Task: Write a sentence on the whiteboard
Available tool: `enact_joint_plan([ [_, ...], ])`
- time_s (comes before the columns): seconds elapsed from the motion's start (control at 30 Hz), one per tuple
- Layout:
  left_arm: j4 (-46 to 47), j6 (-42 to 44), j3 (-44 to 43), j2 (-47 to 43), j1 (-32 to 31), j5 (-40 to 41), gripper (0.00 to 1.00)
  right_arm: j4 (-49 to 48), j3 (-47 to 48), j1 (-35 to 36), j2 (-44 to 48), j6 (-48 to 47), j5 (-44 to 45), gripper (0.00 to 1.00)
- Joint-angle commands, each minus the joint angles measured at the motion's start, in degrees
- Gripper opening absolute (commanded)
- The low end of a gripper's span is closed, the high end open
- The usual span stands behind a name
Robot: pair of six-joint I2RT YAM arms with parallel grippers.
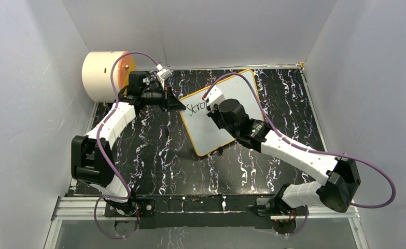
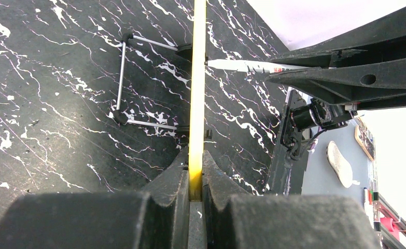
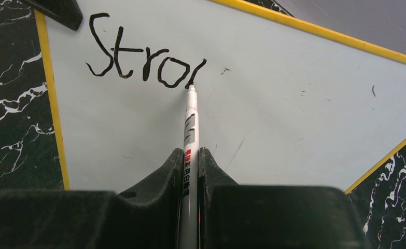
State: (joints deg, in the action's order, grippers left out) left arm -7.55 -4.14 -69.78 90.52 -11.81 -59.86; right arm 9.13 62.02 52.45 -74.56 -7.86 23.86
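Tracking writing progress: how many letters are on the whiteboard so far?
5, in one row near the whiteboard corner: S, t, r, o, and an unfinished fifth at the marker tip. None seems hidden.

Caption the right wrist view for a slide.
Right claw grips a marker, tip at the whiteboard beside handwritten "Stro".

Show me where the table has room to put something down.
Free: between the near edge of the whiteboard and the arm bases; also the far strip right of it. Crowded: far left, around the cylinder and left claw.
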Motion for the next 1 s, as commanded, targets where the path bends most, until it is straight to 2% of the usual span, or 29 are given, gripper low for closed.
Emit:
enact_joint_plan([
  [0.0,-1.68,1.44,0.98,-1.31,-0.23,-1.03,0.00,-5.39,-0.03,-1.08,1.11,-0.04,0.70,0.00],
  [0.97,-1.68,1.29,0.94,-1.39,-0.23,-1.04,0.00,-6.22,1.02,-3.01,0.86,-0.52,0.96,0.00],
])
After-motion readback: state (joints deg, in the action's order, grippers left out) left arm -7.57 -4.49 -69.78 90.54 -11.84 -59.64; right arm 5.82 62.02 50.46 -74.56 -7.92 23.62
